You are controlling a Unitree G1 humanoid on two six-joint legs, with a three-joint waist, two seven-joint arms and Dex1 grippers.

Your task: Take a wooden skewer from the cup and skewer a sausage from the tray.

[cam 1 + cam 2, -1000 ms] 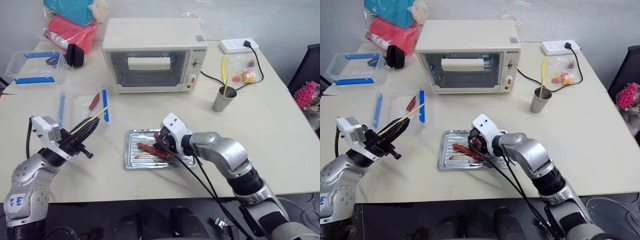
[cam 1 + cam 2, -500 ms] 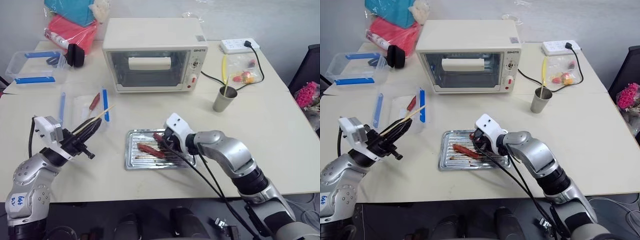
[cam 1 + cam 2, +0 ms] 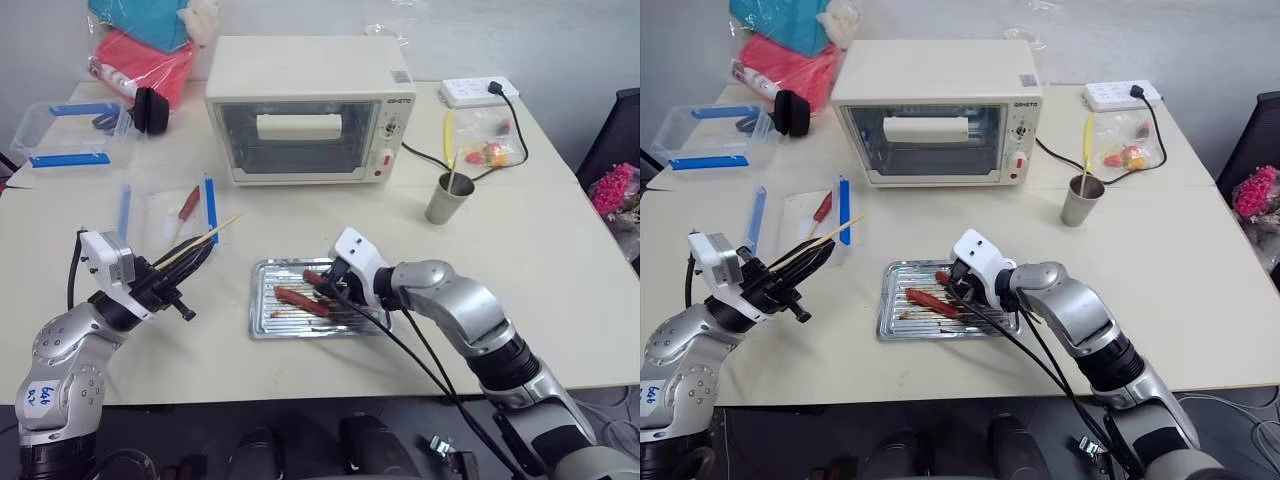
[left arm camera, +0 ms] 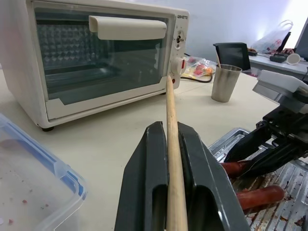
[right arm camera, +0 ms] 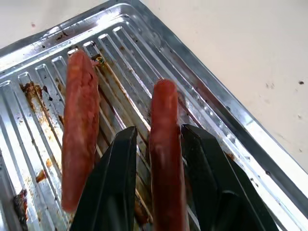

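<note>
- Gripping a thin pale wooden skewer [image 4: 170, 125] between its two black fingers, the left claw [image 3: 196, 262] is clenched tight on it and hangs over the near-left part of the cream table [image 3: 560, 260]; the stick's tip points right and far, toward the toaster oven.
- Sitting near the middle of the table, the shiny silver ridged metal tray [image 3: 262, 318] has bare table along its near and left edges, with open room between it and the left claw.
- Over the tray's right half, the right claw [image 5: 156, 139] has its fingers part open around one slim reddish-brown sausage [image 5: 165, 122]; whether the sausage is lifted off the ridges I cannot tell.
- A second sausage [image 5: 79, 122] lies beside it on the tray floor, apart from the fingers.
- Far right of the tray stands a small grey metal cup [image 3: 447, 198], with a skewer in it and bare table all around.
- A cream toaster oven [image 3: 310, 108] stands at the far side, and a clear plastic box with blue clips [image 3: 160, 215] lies just beyond the left claw.
</note>
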